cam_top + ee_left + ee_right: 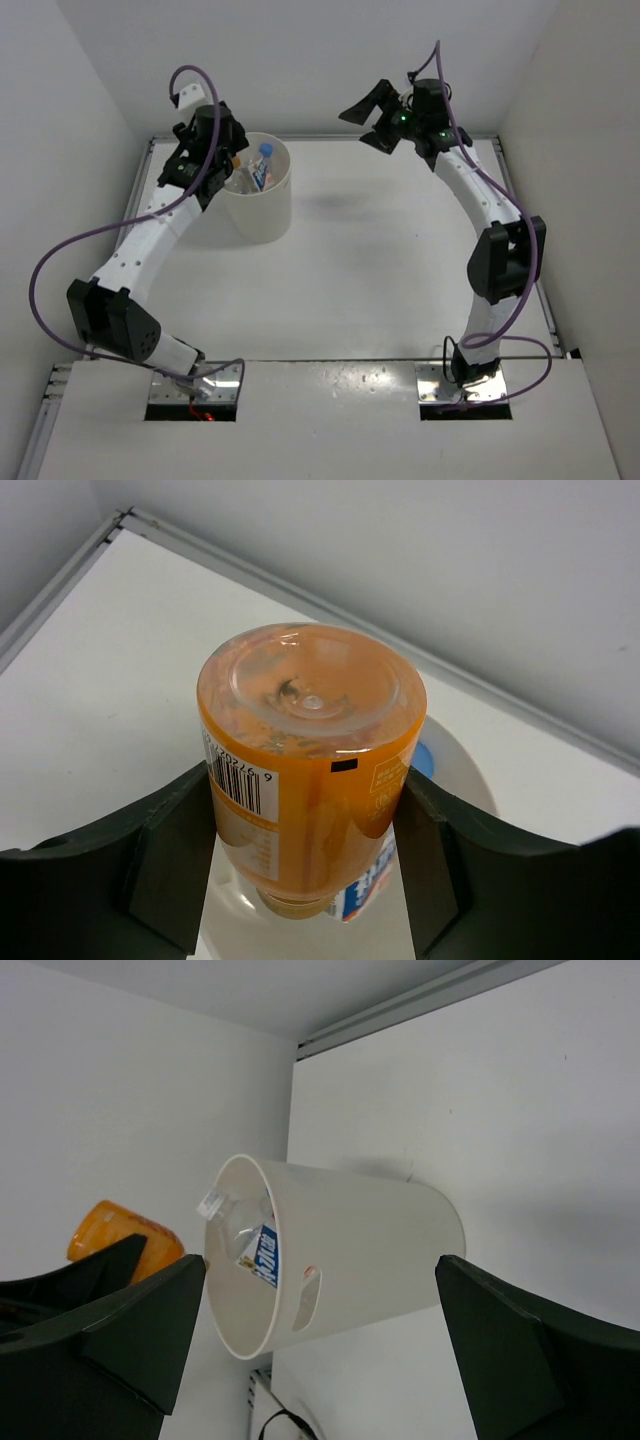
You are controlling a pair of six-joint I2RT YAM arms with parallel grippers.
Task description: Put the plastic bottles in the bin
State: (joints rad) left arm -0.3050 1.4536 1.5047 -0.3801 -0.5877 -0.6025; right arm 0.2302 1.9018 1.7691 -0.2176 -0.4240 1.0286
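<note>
Orange shows only as a small patch in the top view, where the left claw [212,172] hangs over the left rim of the bin [262,215]. The bin stands on the bench [380,280] at the far left, with a blue-capped bottle [264,165] lying inside it. The right claw [378,118] is raised at the far side, well apart from the bin, its fingers spread and holding nothing.

From the left wrist, the left claw [305,780] pinches the orange bottle [310,700] between both fingers, base toward the camera and cap pointing down. Beneath it are the bin's white rim [462,770] and the blue-capped bottle [423,758].

From the right wrist, the right claw [320,1260] is spread wide. Beyond it the bin [370,1260] holds a clear bottle [215,1205] and a blue-labelled bottle [262,1253]. The orange bottle [120,1235] is held just beside the rim.
</note>
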